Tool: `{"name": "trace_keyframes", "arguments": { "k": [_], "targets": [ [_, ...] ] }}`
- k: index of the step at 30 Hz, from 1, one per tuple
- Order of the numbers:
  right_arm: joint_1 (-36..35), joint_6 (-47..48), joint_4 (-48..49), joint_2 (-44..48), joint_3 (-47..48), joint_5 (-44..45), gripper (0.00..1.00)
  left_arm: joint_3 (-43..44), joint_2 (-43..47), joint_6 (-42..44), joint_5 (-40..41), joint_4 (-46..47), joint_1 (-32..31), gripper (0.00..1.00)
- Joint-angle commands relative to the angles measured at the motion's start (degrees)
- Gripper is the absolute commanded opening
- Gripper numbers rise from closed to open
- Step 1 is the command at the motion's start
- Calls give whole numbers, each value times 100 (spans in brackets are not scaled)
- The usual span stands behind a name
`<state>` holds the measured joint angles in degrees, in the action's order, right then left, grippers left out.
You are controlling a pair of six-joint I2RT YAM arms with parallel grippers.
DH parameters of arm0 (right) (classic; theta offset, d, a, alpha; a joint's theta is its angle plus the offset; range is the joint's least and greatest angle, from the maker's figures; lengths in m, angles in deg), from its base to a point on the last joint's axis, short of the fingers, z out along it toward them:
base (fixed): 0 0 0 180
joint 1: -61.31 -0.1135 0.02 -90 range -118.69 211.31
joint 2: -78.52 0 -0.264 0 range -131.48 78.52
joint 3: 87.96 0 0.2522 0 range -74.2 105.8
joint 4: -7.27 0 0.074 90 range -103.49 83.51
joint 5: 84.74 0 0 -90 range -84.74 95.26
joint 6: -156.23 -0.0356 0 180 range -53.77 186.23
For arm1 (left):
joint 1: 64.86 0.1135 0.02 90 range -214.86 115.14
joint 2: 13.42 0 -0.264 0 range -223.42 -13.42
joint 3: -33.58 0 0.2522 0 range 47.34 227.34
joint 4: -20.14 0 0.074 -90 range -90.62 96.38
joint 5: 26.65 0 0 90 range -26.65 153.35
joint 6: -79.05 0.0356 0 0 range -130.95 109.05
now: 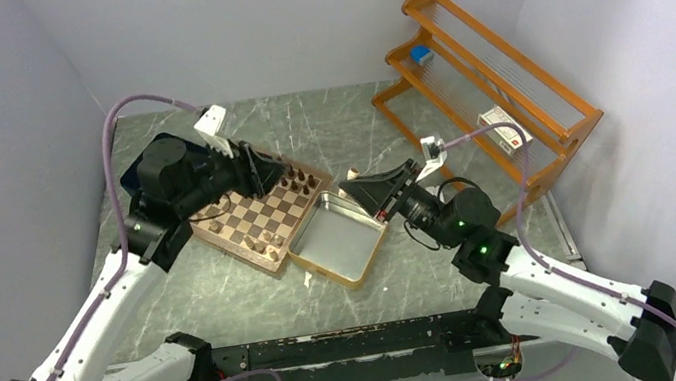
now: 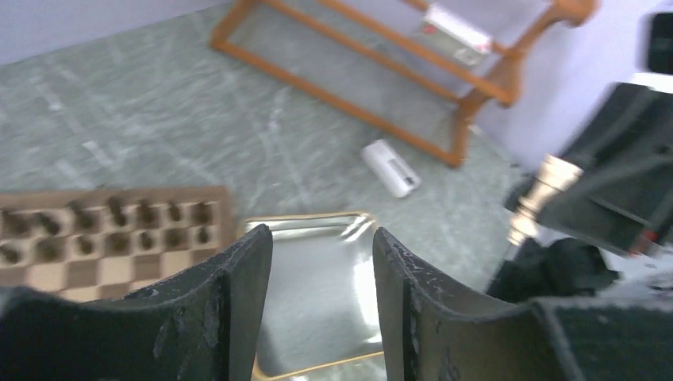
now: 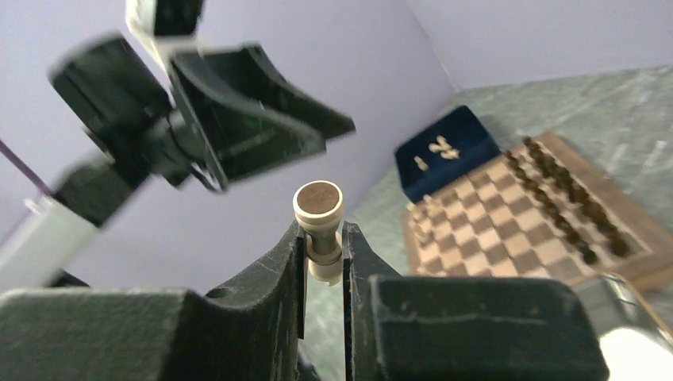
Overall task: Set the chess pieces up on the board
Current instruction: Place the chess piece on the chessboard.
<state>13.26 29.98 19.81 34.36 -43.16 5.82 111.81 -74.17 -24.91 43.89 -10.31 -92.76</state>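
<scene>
Chess pieces [image 1: 272,238], tiny turned wooden men in dark brown and pale tan, stand on the square wooden chessboard [image 1: 252,213] of light and dark squares. From above, the black left gripper [image 1: 257,170] hangs over the board's far corner. The black right gripper [image 1: 352,190] sits off the board's right side, above the far end of the silver gold-rimmed tin [image 1: 334,247]. That tin lies just beside the board on the green marbled surface [image 1: 229,303].

In the left wrist view, the left fingers [image 2: 238,305] are spread with nothing between them. The tin is below them, and the board's two dark rows line the far edge.

In the right wrist view, the right fingers [image 3: 282,274] pinch one pale tan piece [image 3: 319,208] by its narrow waist, its felted base towards the camera. You hold it in the air, well apart from the board, with the left gripper's spread fingers close by. Pale men stand on the board's opposite edge, and a few more lie on the navy tray [image 3: 456,131] just behind the board.

This reads as a hand-over, and that is your risk. The piece is tiny and held at its thinnest part. If the left fingers close off-centre, or you release early, it could twist out and drop into the tin or roll across the surface. Setting it down beside the crowded pale men could also topple its neighbours.
</scene>
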Motion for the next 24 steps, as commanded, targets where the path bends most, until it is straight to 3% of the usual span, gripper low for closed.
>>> {"name": "trace_keyframes", "arguments": {
  "k": [1, 7, 12, 15, 24],
  "targets": [
    [15, -1503, 1753, -247, -53, 495, 12, -778, 572, -968, -1445, 2229, 30, 58],
    [17, -2235, 2764, -643, 145, 533, 12, -1431, 689, -2291, -2328, 4358, 30, 67],
    [14, -2599, 3197, -959, 163, 650, 12, -1782, 166, -3894, -2546, 6581, -5, 61],
    [8, -2805, 3414, -1188, 153, 704, 12, -1779, -10, -3953, -2436, 6691, -174, 57],
    [-59, -2869, 3750, -1569, 174, 921, 13, -1404, -231, -2826, -1756, 5668, -1111, 58]
  ]
}}
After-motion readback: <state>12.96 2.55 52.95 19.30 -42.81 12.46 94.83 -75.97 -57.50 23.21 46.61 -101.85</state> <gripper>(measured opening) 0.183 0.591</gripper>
